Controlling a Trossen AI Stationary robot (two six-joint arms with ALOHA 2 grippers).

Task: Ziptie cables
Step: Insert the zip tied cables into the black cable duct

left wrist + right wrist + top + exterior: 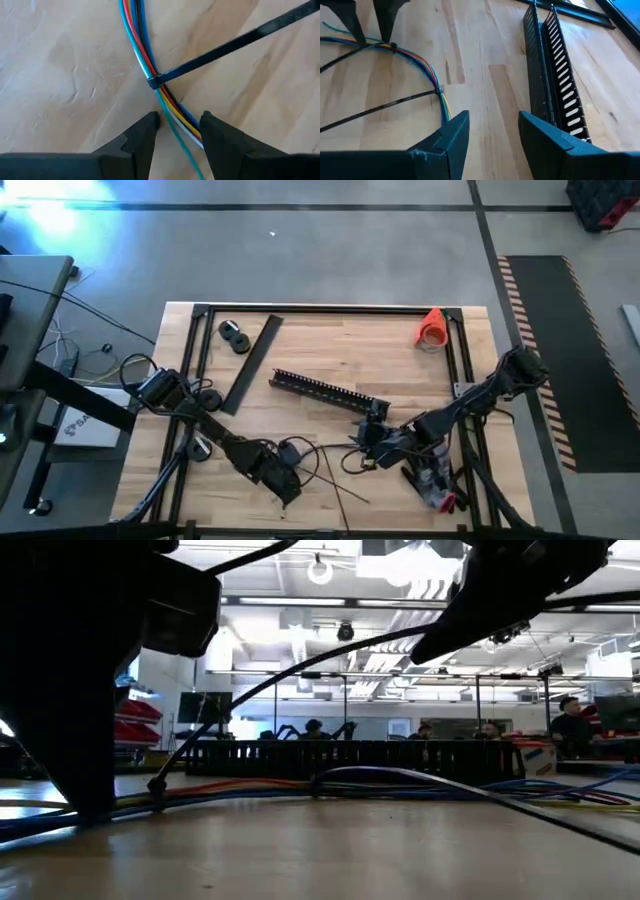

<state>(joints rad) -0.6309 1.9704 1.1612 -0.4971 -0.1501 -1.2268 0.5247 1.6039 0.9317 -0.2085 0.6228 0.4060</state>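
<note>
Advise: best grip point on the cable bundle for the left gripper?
Grip the cables just below the zip tie, where the wires are cinched tight before they fan apart. Come straight down: the bundle lies flat on the table, and the left gripper is open, its fingers already either side of it.

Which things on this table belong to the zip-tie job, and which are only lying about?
Belong to the job:
- cables, a coloured bundle on the wood
- black zip tie cinched around them
- left end effector, open, straddling the bundle
- right end effector, open, beside the bundle

Lying about:
- slotted black cable duct
- flat black strip
- orange cone
- black tape rolls
</note>
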